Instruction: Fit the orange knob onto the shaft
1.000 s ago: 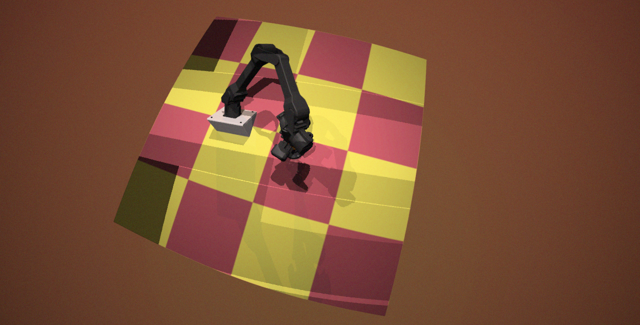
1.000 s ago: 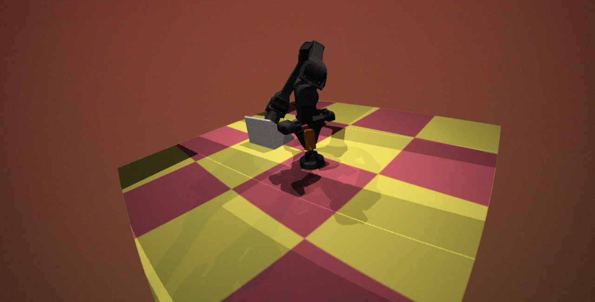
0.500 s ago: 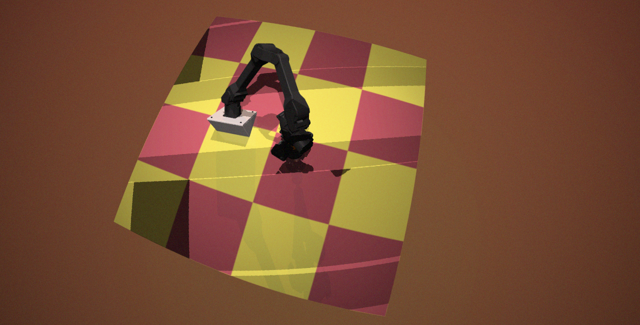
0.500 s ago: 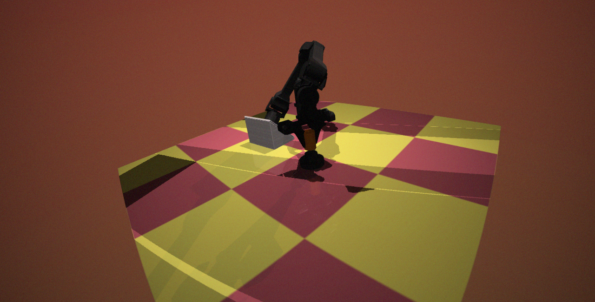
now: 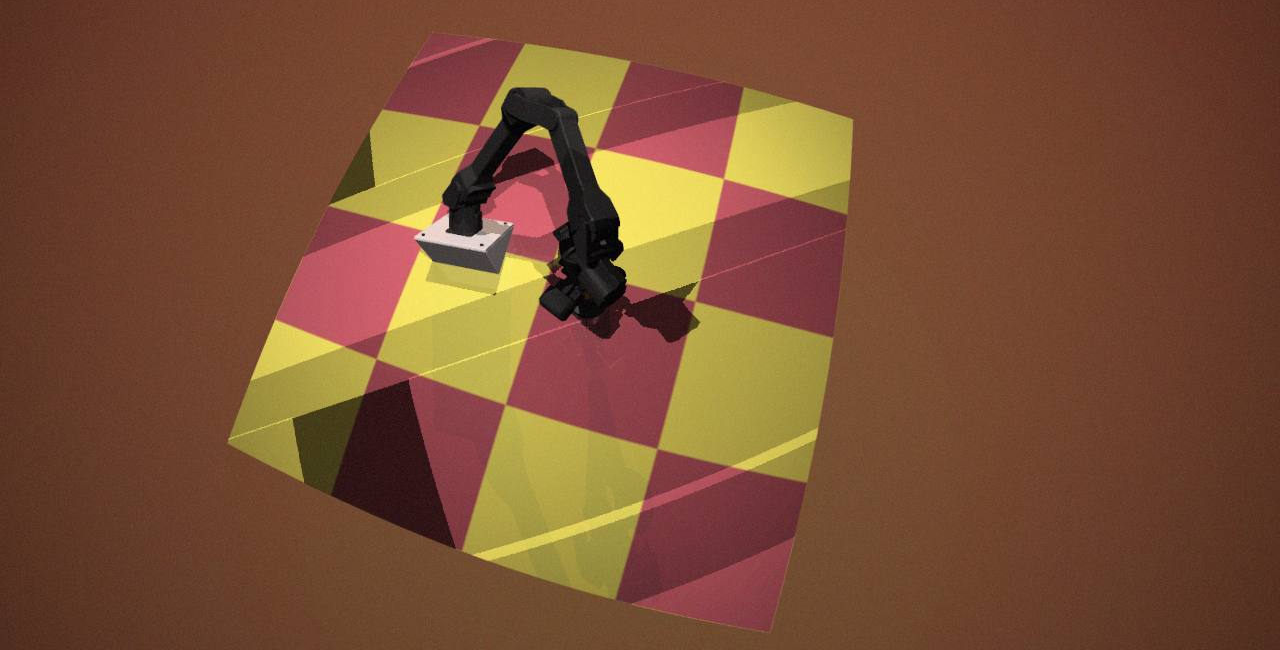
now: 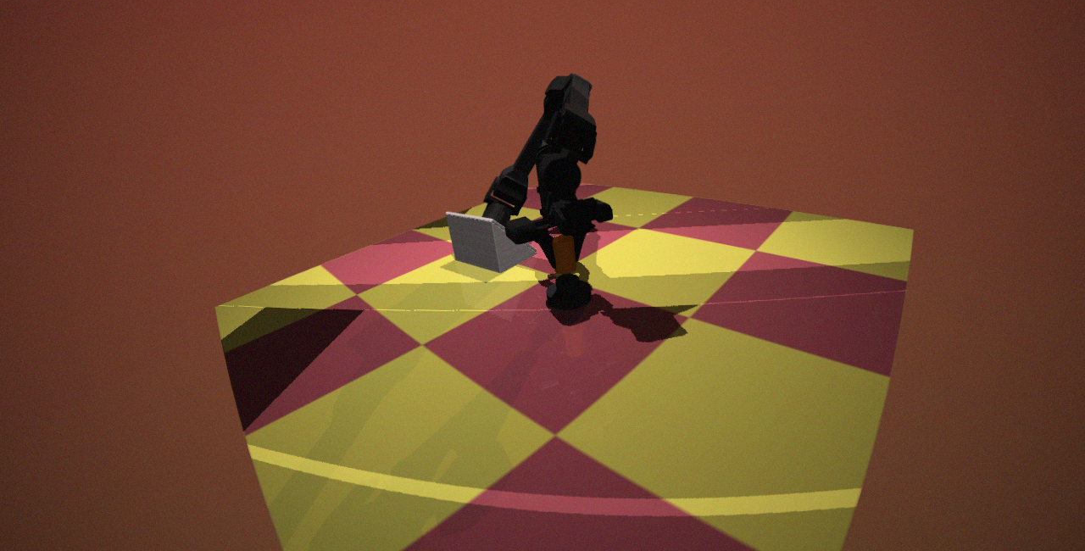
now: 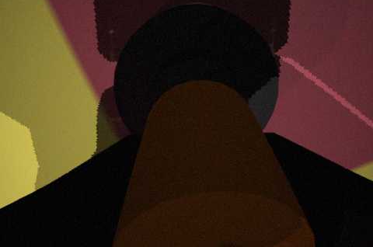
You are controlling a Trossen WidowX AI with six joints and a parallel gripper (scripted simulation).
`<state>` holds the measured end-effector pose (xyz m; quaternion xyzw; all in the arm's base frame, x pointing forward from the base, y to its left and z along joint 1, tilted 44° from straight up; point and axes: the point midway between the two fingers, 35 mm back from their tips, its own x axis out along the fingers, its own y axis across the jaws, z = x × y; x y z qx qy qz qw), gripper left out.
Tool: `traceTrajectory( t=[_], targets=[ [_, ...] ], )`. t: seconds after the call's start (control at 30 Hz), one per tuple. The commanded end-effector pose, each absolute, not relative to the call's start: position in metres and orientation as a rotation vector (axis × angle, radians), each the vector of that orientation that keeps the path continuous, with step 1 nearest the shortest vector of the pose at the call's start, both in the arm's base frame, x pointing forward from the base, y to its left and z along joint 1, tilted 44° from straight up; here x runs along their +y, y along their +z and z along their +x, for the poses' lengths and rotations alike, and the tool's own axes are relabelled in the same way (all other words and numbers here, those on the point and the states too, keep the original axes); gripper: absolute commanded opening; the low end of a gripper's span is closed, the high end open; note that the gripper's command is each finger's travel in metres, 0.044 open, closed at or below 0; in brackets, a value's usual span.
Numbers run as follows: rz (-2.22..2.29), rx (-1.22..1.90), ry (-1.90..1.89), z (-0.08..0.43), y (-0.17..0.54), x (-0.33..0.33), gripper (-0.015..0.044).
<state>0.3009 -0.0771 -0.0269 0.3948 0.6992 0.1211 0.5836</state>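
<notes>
Above the round, dark pedestal (image 6: 568, 294) (image 7: 194, 33), partly open jaws (image 6: 564, 252) grip the smooth, cylindrical orange knob (image 6: 564, 253) (image 7: 210, 142).

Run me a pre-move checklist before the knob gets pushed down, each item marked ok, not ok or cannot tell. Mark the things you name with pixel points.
1. Gripper (image 6: 563, 255) shut on the orange knob (image 6: 564, 253) (image 7: 211, 150): ok, the knob is between its fingers.
2. Knob over the round pedestal (image 6: 569, 293) (image 7: 155, 45): ok as far as the exterior and wrist views show; exact centring cannot be told.
3. Knob upright: ok, roughly; a slight tilt cannot be ruled out.
4. Flat sides lined up: cannot tell, neither flat shows.
5. Knob seated on the pedestal: not ok, it stands above it.
6. Knob free of the fingers: not ok, it is gripped.
</notes>
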Motion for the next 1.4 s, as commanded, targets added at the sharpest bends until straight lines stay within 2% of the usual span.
traceTrajectory(
  t=[0.0,1.03,1.37],
  targets=[
    [1.002,1.657,0.188,0.3030,-0.0262,-0.0802,0.0000],
    [1.010,1.660,0.180,0.3033,-0.0254,-0.0784,0.0000],
    [1.166,1.704,0.005,0.3044,-0.0262,-0.0791,0.0000]
  ],
)
